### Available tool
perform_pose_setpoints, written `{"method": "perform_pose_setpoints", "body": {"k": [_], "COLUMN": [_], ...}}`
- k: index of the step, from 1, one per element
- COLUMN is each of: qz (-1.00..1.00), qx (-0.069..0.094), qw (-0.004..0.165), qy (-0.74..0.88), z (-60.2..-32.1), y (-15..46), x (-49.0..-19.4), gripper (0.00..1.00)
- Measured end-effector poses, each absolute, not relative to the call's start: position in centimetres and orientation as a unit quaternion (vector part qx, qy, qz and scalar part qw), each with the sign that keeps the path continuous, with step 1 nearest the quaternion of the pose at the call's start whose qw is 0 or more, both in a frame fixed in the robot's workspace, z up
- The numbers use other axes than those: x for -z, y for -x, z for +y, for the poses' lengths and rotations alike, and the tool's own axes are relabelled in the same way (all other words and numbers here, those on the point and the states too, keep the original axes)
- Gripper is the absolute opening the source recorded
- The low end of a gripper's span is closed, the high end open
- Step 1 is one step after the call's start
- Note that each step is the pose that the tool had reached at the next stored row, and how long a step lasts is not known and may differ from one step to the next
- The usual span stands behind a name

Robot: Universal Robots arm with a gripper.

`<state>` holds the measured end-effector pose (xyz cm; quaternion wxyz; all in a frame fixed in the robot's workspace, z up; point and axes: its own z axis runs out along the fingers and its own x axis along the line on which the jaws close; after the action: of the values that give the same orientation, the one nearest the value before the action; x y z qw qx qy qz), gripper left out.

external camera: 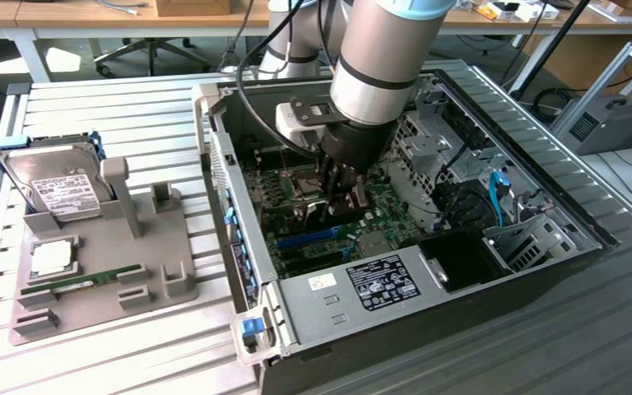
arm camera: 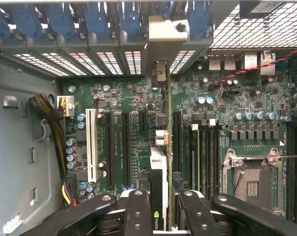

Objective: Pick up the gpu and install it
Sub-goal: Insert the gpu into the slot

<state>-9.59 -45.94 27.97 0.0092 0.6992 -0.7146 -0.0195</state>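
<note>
The hand pinches the gpu edge-on between its black fingers, low inside the open computer case and close over the green motherboard. The card is a thin, rigid board, its silver bracket end towards the blue-clipped rear wall. As I judge it, a slight tilt or offset from the long black slots could jam its edge, or snag the bracket on sheet metal.

Bright, even light across the slatted table, deeper shadow inside the open computer case
</note>
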Motion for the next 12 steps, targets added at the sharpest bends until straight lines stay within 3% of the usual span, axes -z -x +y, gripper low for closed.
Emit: {"method": "perform_pose_setpoints", "body": {"k": [12], "qz": [-0.715], "qx": [0.020], "qw": [0.009], "qy": [-0.699], "z": [-46.00], "y": [9.74], "x": [-27.97], "gripper": [0.27]}}
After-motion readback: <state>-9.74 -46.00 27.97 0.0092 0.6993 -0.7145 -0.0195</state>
